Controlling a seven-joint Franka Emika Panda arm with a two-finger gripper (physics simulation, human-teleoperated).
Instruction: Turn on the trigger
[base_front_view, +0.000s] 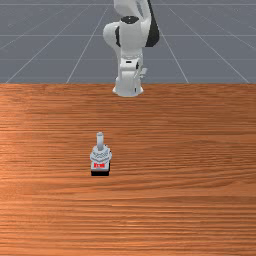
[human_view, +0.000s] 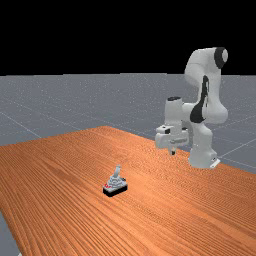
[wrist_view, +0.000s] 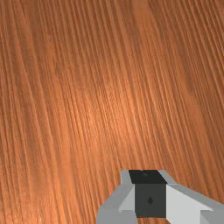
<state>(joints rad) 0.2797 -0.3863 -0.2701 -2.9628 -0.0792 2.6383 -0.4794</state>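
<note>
In the far view the gripper (human_view: 173, 150) hangs above the table near the arm's base, well to the right of the trigger and apart from it. The wrist view has the gripper (wrist_view: 148, 186) over bare wood. The trigger (base_front_view: 100, 156) is a small grey stepped body on a black base, with red marks on its face and a grey lever standing up from its top. It sits left of the middle in the front view. In the far view the trigger (human_view: 115, 185) has its lever leaning slightly to the right.
The orange-brown wooden table (base_front_view: 190, 200) spreads around the trigger. Its back edge runs just beside the arm's hand in the front view. The arm's base stands by the table's edge at the far view's right.
</note>
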